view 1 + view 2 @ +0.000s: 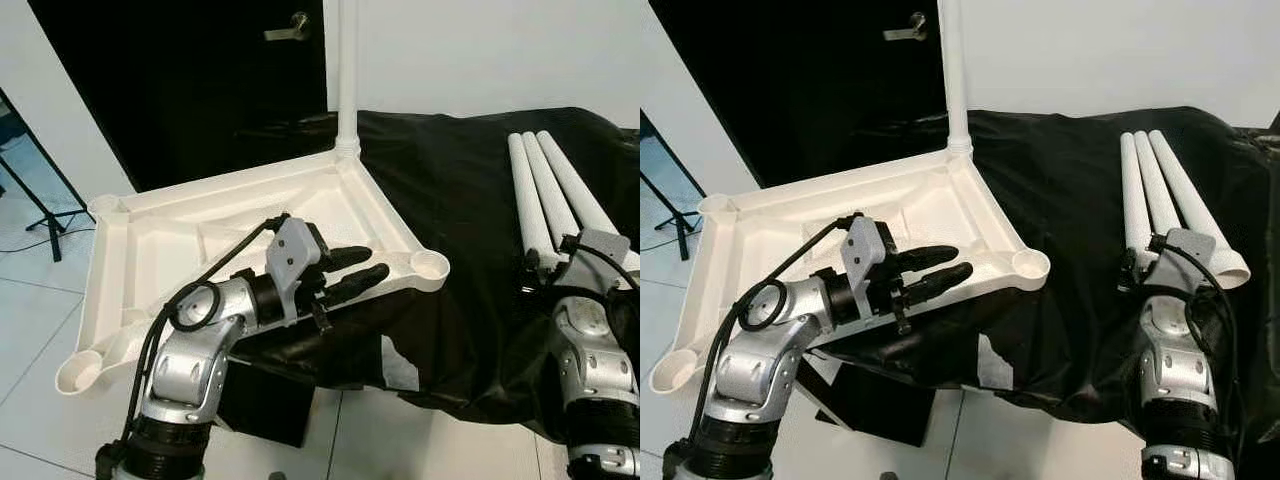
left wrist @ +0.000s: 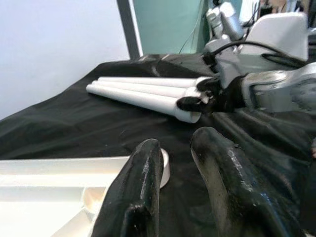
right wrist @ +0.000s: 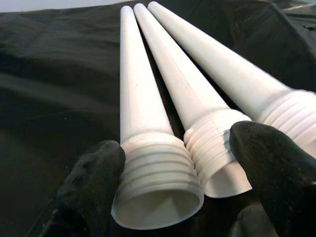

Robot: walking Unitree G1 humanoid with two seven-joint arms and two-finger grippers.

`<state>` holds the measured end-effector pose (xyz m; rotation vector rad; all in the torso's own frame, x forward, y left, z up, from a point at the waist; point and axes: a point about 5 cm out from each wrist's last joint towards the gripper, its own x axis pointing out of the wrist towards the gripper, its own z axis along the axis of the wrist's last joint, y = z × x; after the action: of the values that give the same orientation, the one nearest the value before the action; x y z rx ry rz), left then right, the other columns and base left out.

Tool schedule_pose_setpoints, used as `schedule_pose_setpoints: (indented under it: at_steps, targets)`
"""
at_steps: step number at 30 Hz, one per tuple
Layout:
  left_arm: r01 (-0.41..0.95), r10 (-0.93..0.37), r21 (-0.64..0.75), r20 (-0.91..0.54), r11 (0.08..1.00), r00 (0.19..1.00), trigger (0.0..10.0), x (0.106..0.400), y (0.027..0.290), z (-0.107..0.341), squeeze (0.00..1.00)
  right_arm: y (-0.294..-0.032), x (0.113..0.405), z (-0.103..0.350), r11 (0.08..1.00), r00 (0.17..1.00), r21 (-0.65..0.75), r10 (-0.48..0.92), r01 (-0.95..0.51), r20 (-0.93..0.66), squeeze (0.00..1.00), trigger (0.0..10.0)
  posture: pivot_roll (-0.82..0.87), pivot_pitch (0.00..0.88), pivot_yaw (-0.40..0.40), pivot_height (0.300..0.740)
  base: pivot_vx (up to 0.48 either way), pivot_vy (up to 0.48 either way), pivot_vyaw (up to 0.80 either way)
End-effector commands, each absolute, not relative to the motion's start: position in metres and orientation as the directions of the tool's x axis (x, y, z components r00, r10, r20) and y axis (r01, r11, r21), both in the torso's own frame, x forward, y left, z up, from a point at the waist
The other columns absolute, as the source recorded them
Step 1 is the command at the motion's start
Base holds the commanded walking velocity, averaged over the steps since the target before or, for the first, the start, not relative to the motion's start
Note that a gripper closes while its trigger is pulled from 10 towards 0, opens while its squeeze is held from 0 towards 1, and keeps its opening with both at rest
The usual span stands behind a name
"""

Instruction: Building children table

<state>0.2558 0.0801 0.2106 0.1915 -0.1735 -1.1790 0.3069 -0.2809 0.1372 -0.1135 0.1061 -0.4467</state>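
Note:
A white plastic table top [image 1: 160, 235] lies upside down, partly on the black-draped table [image 1: 460, 190], with one white leg [image 1: 347, 70] standing upright in its far corner. My left gripper [image 1: 377, 262] hovers over the top's front rim near the empty corner socket [image 1: 430, 265]. Its fingers [image 2: 143, 168] are slightly open with nothing between them. Three loose white legs [image 1: 550, 190] lie side by side on the cloth at the right. At their threaded ends [image 3: 158, 168] my right gripper [image 3: 177, 163] is open, its fingers flanking two of the ends.
The table top overhangs the draped table toward the left, above the tiled floor [image 1: 40, 320]. A black box [image 1: 265, 405] stands under the front edge. A dark door [image 1: 200, 80] is behind, and a tripod foot [image 1: 45, 215] stands at the far left.

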Motion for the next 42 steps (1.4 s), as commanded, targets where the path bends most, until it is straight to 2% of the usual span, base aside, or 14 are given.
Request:
schedule_pose_setpoints:
  at_steps: [1,8,16,27,42]
  targets:
    - [0.852,-0.88,0.228,0.06,0.471,0.47,10.0,0.259,0.083,0.212,0.0,-0.283,0.307,0.131,0.9,0.896,-0.125,-0.431,0.418,-0.106,0.0,10.0,0.02,0.0,0.0,0.74,0.0,0.0,0.0]
    - [0.851,-0.877,0.22,0.067,0.478,0.475,10.0,0.256,0.081,0.214,0.0,-0.285,0.323,0.131,0.933,0.928,-0.139,-0.35,0.332,-0.132,0.0,10.0,0.03,0.0,-0.015,0.74,0.0,0.0,0.0]
    - [0.842,-0.864,0.2,0.071,0.502,0.498,10.0,0.252,0.079,0.212,0.0,-0.266,0.336,0.122,0.966,0.95,-0.116,-0.248,0.23,-0.188,0.0,10.0,0.04,0.0,-0.038,0.74,0.0,0.0,0.0]
    - [0.833,-0.853,0.189,0.066,0.52,0.517,10.0,0.25,0.08,0.212,0.0,-0.257,0.34,0.109,0.976,0.949,-0.079,-0.216,0.203,-0.228,0.0,10.0,0.06,0.0,-0.037,0.74,0.0,0.0,0.0]
    - [0.831,-0.854,0.202,0.057,0.517,0.518,10.0,0.252,0.083,0.215,0.0,-0.253,0.349,0.104,0.964,0.942,-0.007,-0.261,0.266,-0.211,0.0,10.0,0.07,0.0,0.007,0.74,0.0,0.0,0.0]
